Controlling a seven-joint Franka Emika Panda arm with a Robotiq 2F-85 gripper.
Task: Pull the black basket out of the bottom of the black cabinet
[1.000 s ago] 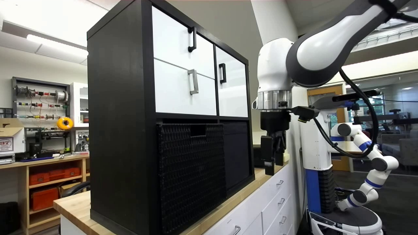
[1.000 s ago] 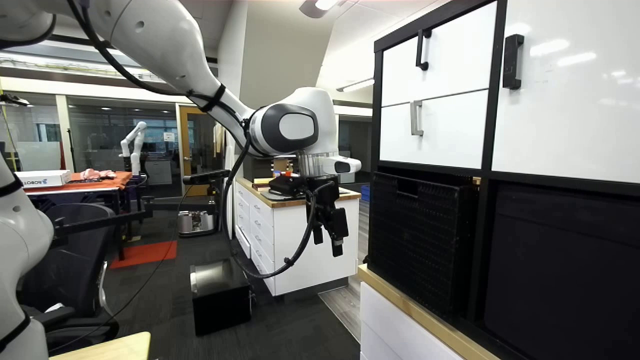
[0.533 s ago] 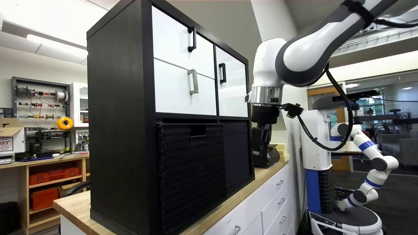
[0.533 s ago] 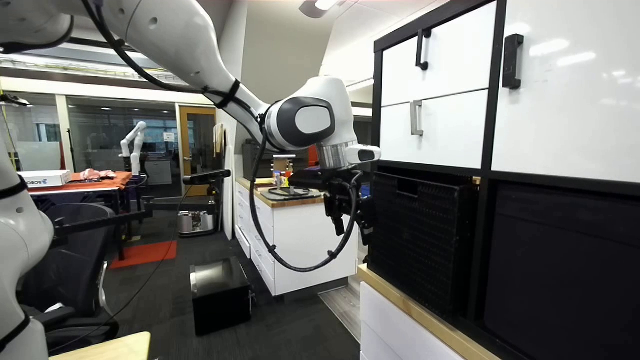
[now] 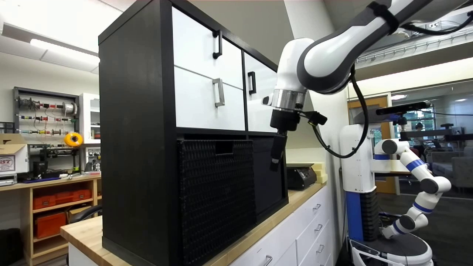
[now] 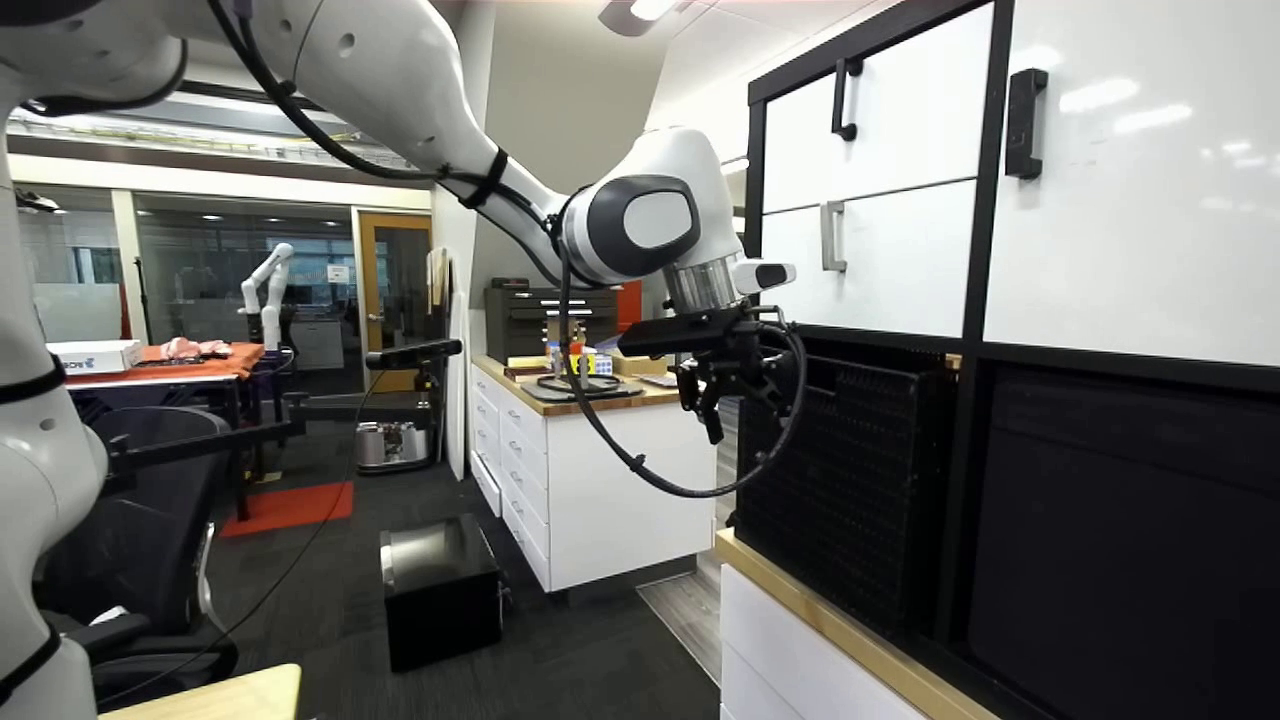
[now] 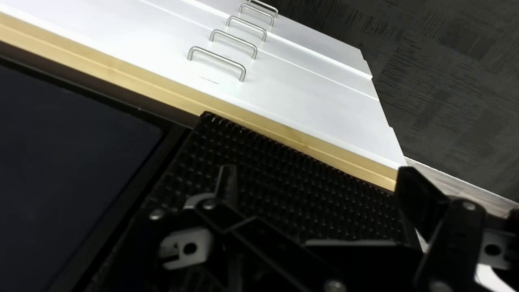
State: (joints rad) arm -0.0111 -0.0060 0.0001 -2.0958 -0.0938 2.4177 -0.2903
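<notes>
The black cabinet (image 5: pixel 133 136) stands upright, and at seven o'clock on its front, in both exterior views, sits the black basket (image 5: pixel 218 199). That basket looks mostly inside, only its face jutting a little past the cabinet's edge, so I'd call the pull hardly begun, if at all. In an exterior view the claw (image 5: pixel 274 164) hangs at the basket's two o'clock, near but apart, I judge, spread with nothing caught in it. At the basket's twelve o'clock is the handle slot (image 5: pixel 224 147), untouched. Left to do, I reckon: reach the slot, hook it, draw the basket out.
</notes>
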